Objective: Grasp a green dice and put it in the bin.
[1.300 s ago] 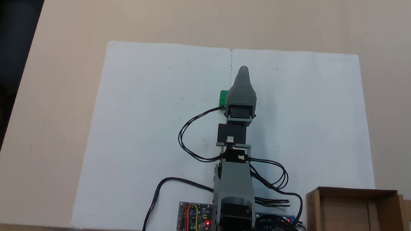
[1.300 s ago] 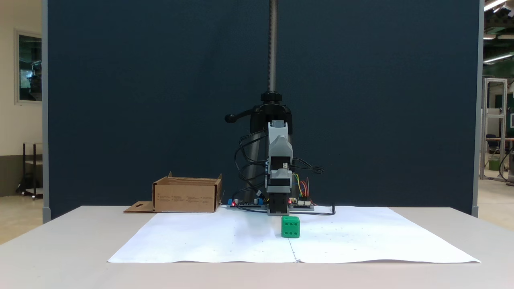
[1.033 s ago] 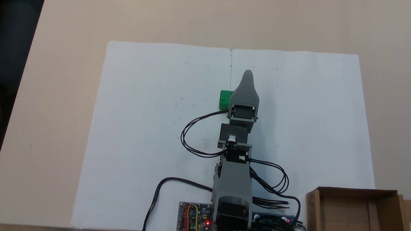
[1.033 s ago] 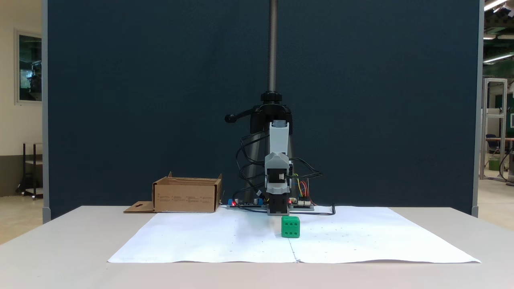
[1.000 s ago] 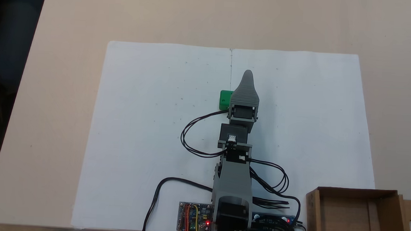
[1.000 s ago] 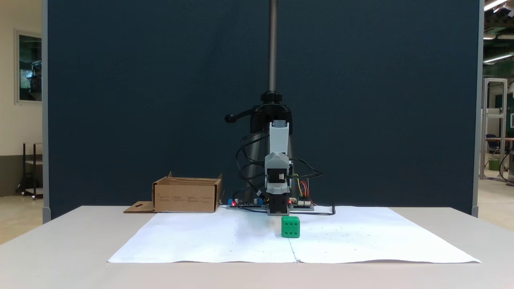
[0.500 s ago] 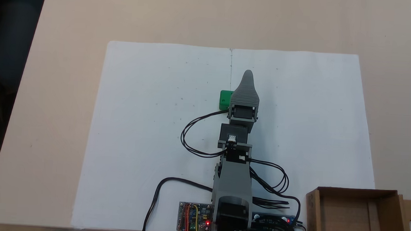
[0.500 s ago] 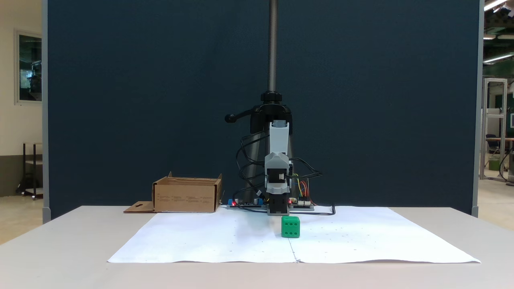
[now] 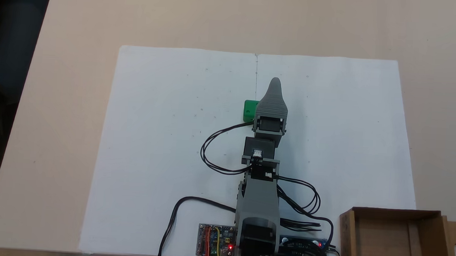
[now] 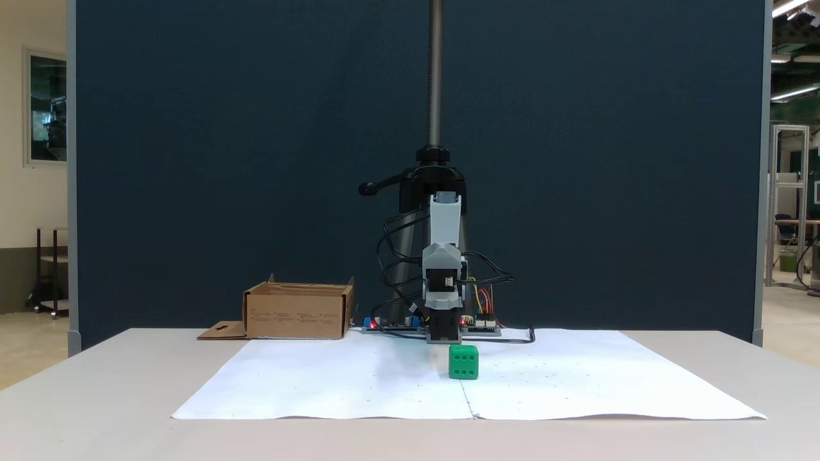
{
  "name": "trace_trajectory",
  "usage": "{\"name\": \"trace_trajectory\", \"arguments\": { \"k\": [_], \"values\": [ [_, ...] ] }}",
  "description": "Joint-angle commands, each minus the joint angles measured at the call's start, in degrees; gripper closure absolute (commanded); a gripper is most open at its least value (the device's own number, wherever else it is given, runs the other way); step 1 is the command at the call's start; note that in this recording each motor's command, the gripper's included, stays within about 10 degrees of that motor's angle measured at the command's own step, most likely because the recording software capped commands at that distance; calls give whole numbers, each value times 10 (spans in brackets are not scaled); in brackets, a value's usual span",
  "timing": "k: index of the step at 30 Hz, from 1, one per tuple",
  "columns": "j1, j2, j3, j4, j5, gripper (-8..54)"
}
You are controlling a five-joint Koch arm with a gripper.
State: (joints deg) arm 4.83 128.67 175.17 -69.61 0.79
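- Overhead, the green dice (image 9: 249,110) lies on the white paper sheet (image 9: 163,148), its right part hidden under the grey gripper (image 9: 274,82), which reaches over it toward the far table edge.
- A cube, it has no long axis; its sides run square to the sheet's edges, and its top shows one faint pip.
- To the right at the near corner, the bin (image 9: 392,217) stands open, well apart from the dice, keyhole flap on its right.
- Black cables (image 9: 210,150) loop left of the arm; circuit boards (image 9: 215,240) flank its base.
- In a fixed view from the front, the bin (image 10: 298,312) stands left, and the dice (image 10: 464,362) stands in front of the arm, bare, showing a face with pips in two rows.
- The gripper's jaws lie one under the other from above, so their spread cannot be told.
- A dark blue partition (image 10: 256,160) backs the table.
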Motion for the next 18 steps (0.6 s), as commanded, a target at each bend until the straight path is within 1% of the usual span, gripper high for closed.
{"name": "trace_trajectory", "arguments": {
  "k": [1, 10, 14, 18],
  "values": [
    [1, 64, 42, -14, -46, 24],
    [-1, 65, 30, -11, -46, 42],
    [5, 67, -16, 76, -47, 42],
    [13, 69, -83, 208, -46, 41]
  ]
}}
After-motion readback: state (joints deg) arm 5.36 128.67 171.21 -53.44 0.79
